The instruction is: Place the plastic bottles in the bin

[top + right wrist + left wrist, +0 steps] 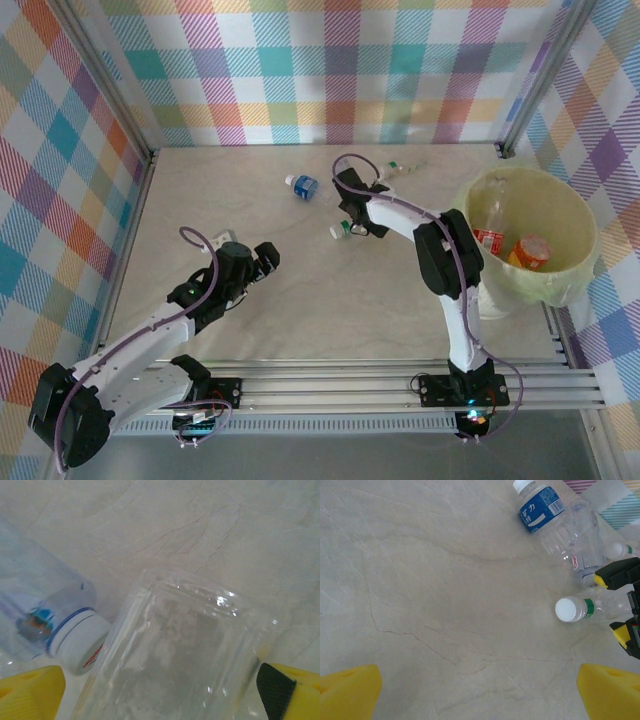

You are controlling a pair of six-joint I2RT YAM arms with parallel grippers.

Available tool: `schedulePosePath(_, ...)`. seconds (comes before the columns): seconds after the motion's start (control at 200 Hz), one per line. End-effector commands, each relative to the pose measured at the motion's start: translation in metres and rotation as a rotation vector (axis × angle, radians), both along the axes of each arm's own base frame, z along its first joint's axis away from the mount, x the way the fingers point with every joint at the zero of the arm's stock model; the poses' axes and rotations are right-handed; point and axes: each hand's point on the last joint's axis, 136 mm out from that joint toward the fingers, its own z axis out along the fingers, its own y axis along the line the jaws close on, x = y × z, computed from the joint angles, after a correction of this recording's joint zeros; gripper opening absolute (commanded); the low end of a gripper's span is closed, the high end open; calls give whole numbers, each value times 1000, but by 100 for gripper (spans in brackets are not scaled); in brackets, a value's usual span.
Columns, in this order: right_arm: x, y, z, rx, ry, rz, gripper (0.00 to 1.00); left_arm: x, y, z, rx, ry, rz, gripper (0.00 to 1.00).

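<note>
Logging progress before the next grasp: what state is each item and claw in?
left claw: open, empty
right claw: open, straddling the green-banded bottle
green-banded bottle: capped, lying down, not gripped
blue-label bottle: capped, lying down
bin: upright, holding bottles

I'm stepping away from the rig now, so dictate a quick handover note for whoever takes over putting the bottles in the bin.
Left hand: open, empty, over bare table.
Right hand: open, straddling a clear bottle lying on the table, not gripped yet.
Done: at least two bottles in the bin.
Left: that clear bottle, the blue-label bottle and the far bottles.
</note>
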Motion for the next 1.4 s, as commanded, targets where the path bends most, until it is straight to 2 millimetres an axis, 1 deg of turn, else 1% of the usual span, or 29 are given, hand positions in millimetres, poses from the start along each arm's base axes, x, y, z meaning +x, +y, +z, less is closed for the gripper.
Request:
schedulePosePath(0.0,2,4,-3,26,28,5,94,2,-3,8,18,-7,-24,100)
schedulePosePath(0.185,-7,1,-6,31,27,37,79,4,-5,7,17,-4,-30,100)
schedulePosePath(0.245,-12,-1,-4,39,18,53,75,4,-7,6,14,-4,-35,100)
schedulePosePath(0.305,-14,-1,2,38,-7,86,70,5,-9,5,9,-1,-39,100)
schedulePosePath(0.415,-16,-3,22,15,-65,163,62,6,-12,2,4,9,-47,100)
schedulePosePath(0.555,-25,-3,50,-1,-146,286,58,8,-20,2,-19,10,-75,100)
schedulePosePath(0.66,-40,11,70,32,-211,465,54,10,-30,4,-46,7,-107,100)
schedulePosePath(0.84,-69,28,97,107,-250,659,49,16,-42,5,-64,14,-145,100)
schedulePosePath(0.945,-83,35,115,146,-291,745,49,19,-49,5,-76,18,-166,100)
schedulePosePath(1.03,-92,34,129,155,-316,773,48,21,-53,5,-86,19,-173,100)
schedulePosePath(1.065,-95,34,135,155,-324,782,44,22,-54,5,-91,20,-172,100)
schedulePosePath(1.11,-98,31,143,149,-341,789,42,22,-55,5,-95,19,-174,100)
schedulePosePath(1.215,-104,27,166,140,-401,797,34,23,-57,6,-103,20,-180,100)
schedulePosePath(1.265,-107,26,178,138,-430,808,29,23,-58,7,-107,17,-182,100)
schedulePosePath(1.375,-114,22,205,134,-500,822,8,23,-59,9,-109,15,-185,100)
schedulePosePath(1.395,-116,20,213,132,-521,823,3,23,-59,10,-110,14,-185,100)
